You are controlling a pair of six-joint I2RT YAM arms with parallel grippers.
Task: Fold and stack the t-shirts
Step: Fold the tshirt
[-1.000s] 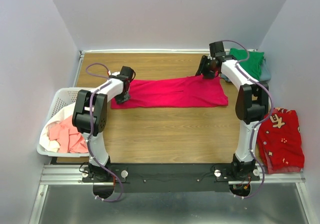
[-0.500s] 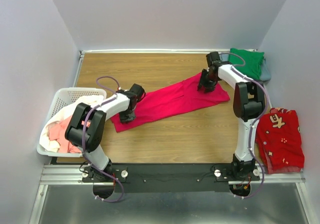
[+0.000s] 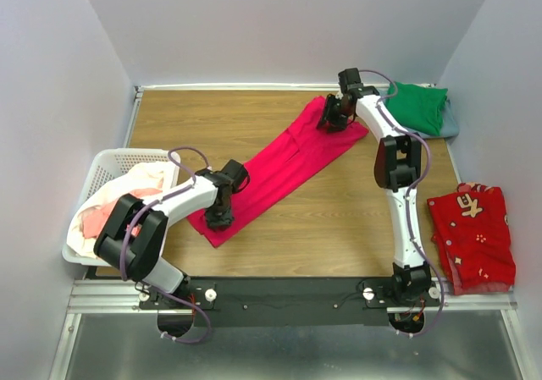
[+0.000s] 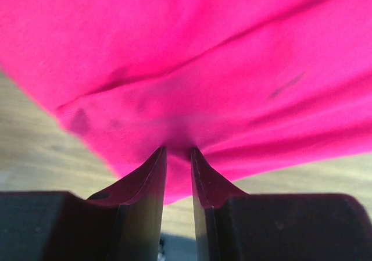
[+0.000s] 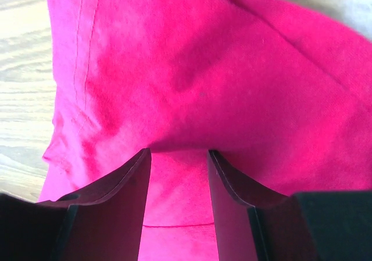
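Observation:
A crimson-pink t-shirt (image 3: 284,164) lies folded into a long strip, stretched diagonally over the wooden table (image 3: 339,219) from near left to far right. My left gripper (image 3: 220,217) is shut on its near-left end; in the left wrist view the fingertips (image 4: 158,156) pinch a pucker of the t-shirt (image 4: 232,69), the left gripper (image 4: 177,149) just above the table. My right gripper (image 3: 326,119) is part open at the far-right end; in the right wrist view a fold of the t-shirt (image 5: 192,69) bunches between the jaws of the right gripper (image 5: 179,152). A folded green t-shirt (image 3: 419,107) rests on a grey-blue one (image 3: 450,126) at the far right corner.
A white lattice basket (image 3: 106,162) at the left edge holds a salmon-pink t-shirt (image 3: 95,221) and a white one (image 3: 127,190). A red patterned cloth (image 3: 474,236) lies beyond the table's right edge. Walls close in the table's left, back and right sides.
The crimson-pink strip swung from lying straight across the table to a diagonal. My left gripper pulled its end toward the near side; my right gripper carried its end farther back and left.

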